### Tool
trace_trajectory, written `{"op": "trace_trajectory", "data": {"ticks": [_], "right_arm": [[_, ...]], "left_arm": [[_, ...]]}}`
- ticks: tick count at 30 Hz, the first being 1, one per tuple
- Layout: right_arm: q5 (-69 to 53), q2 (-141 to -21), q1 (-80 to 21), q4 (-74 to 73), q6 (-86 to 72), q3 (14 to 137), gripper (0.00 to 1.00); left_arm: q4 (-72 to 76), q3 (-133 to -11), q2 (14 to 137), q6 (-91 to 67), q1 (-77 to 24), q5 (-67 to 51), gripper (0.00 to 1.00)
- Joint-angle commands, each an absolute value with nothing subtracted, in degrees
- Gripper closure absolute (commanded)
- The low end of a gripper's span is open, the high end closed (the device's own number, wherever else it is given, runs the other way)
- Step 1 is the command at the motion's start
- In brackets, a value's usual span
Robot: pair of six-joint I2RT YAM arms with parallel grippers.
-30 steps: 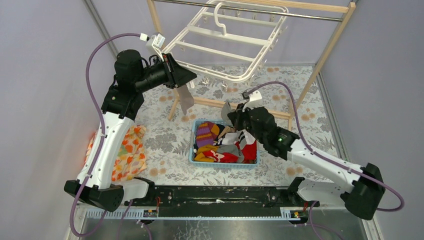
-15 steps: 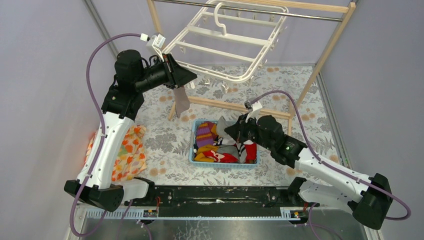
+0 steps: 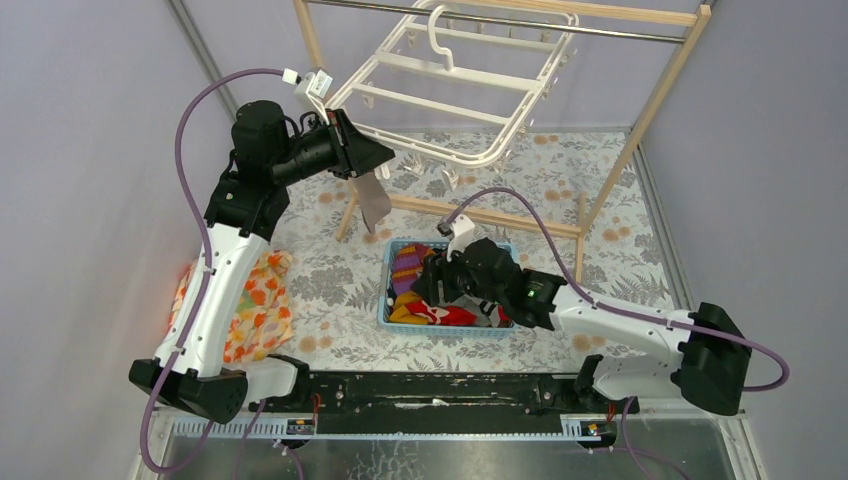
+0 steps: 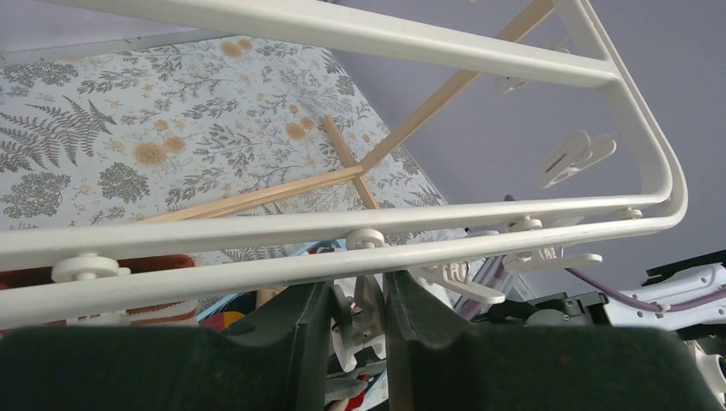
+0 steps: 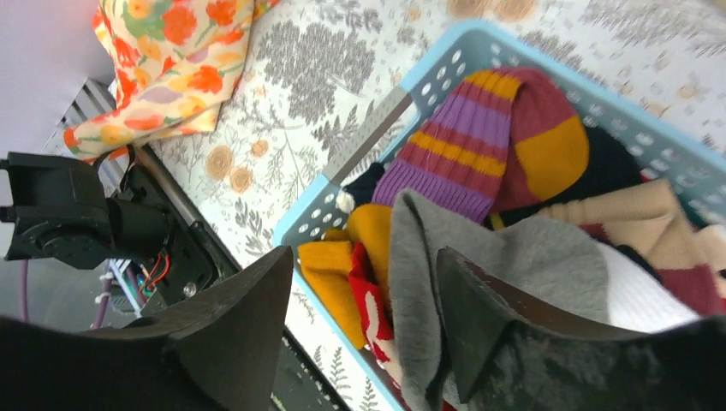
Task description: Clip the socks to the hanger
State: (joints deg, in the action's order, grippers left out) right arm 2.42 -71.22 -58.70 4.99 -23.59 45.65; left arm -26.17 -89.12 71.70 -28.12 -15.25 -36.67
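The white hanger (image 3: 450, 105) hangs from the rack's rail. My left gripper (image 3: 385, 155) is at its near-left edge, shut on one of its dangling clips (image 4: 370, 312) just under the frame bar (image 4: 342, 231). A grey sock (image 3: 373, 202) hangs below that spot. My right gripper (image 3: 432, 285) is low over the blue basket (image 3: 385, 300), jaws wide open. In the right wrist view a grey sock (image 5: 531, 257) lies in the basket, its folded edge resting against the inner face of the right finger (image 5: 479, 317); nothing is pinched.
The basket (image 5: 445, 51) also holds purple-striped (image 5: 471, 145), orange (image 5: 342, 265) and red clothes. A floral orange cloth (image 3: 255, 300) lies at the left of the mat. The pale wooden rack (image 3: 640, 120) stands around the hanger, its low crossbar (image 3: 480, 215) just behind the basket.
My right gripper has opened and moved down and left over the basket; the grey sock it held now lies there. The left arm has stayed put.
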Motion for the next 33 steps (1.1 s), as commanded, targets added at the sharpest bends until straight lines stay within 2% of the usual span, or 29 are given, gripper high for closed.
{"op": "trace_trajectory", "data": {"ticks": [1,4,7,10,13,17,26,33], "right_arm": [[10.08,-65.73,-59.50,5.20,-23.23,48.23,0.26],[17.68,-58.89,-59.58,0.65,-29.96,46.57,0.22],[24.33,-50.67,-59.83,-10.46,-44.75,43.11,0.24],[27.09,-42.94,-60.75,-20.52,-61.44,39.57,0.27],[25.58,-38.21,-60.91,-26.04,-71.10,37.28,0.21],[20.34,-35.17,-60.91,-29.08,-76.38,36.33,0.15],[9.48,-32.74,-60.91,-33.38,-84.91,36.82,0.15],[5.50,-36.35,-60.91,-30.83,-86.45,36.59,0.15]], "left_arm": [[-25.57,-89.15,71.28,-27.24,-15.00,-39.34,0.98],[-25.58,-89.12,71.40,-27.11,-15.01,-39.51,0.97],[-25.50,-89.07,71.51,-26.98,-15.02,-39.70,0.98],[-25.32,-88.92,71.59,-26.89,-15.03,-39.88,0.98],[-25.32,-88.99,71.80,-26.94,-14.99,-40.20,0.98],[-25.30,-89.35,71.86,-26.90,-15.03,-40.34,0.98],[-25.36,-89.35,71.54,-26.65,-15.03,-40.66,0.98],[-25.32,-89.61,71.89,-26.63,-15.03,-40.87,0.98]]}}
